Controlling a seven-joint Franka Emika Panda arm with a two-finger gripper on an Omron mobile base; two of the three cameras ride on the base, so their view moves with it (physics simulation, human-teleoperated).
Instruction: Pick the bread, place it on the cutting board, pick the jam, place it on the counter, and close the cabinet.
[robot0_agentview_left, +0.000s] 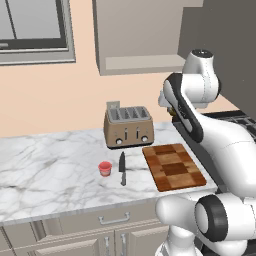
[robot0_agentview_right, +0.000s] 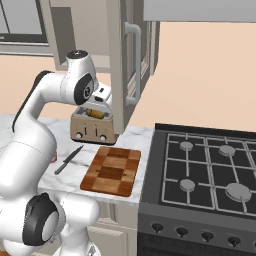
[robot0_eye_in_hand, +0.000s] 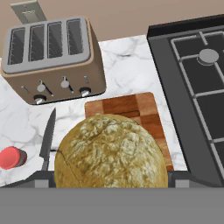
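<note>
- The jam (robot0_agentview_left: 105, 168) stands upright on the white marble worktop (robot0_agentview_left: 50, 160), left of the knife (robot0_agentview_left: 122, 169) and apart from it.
- The knife lies flat between the jam and the cutting board (robot0_agentview_left: 173, 166), its blade pointing toward the toaster (robot0_agentview_left: 128, 126).
- The toaster sits at the back of the worktop by the wall, behind the knife.
- The cutting board lies flat near the worktop's right end, just beside the stove (robot0_agentview_right: 210, 170), with nothing resting on it.
- The claw (robot0_agentview_right: 97, 112) is raised above the worktop near the toaster, jaws spread wide around the bread (robot0_eye_in_hand: 111, 151), which sits between them in the air over the board's near edge.
- The cabinet (robot0_agentview_right: 120, 65) hangs above with its door swung open.
</note>
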